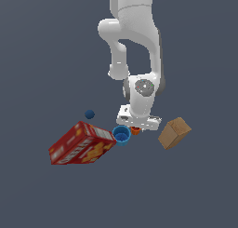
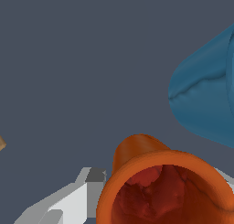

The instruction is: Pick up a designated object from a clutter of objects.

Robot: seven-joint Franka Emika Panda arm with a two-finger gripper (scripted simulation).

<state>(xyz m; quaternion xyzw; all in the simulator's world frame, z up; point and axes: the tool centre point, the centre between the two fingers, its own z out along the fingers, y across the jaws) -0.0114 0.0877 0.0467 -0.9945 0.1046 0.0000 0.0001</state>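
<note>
The small orange cup [image 1: 135, 130] [image 2: 167, 191] stands upright with its mouth up, directly under the arm's white hand. My gripper [image 1: 135, 128] [image 2: 159, 179] is down around it. One grey-tipped finger [image 2: 89, 189] presses against the rim on one side, and a sliver of the other finger [image 2: 223, 175] touches the opposite side. The cup hides most of that other finger. The larger light-blue cup [image 1: 122, 134] [image 2: 205, 95] lies close beside the orange cup, toward the exterior view's left.
A large red printed box [image 1: 81, 144] lies tilted at the exterior view's left, touching the light-blue cup. A small dark-blue ball [image 1: 89, 114] sits behind it. A plain brown box [image 1: 174, 132] [image 2: 2, 143] rests at the exterior view's right.
</note>
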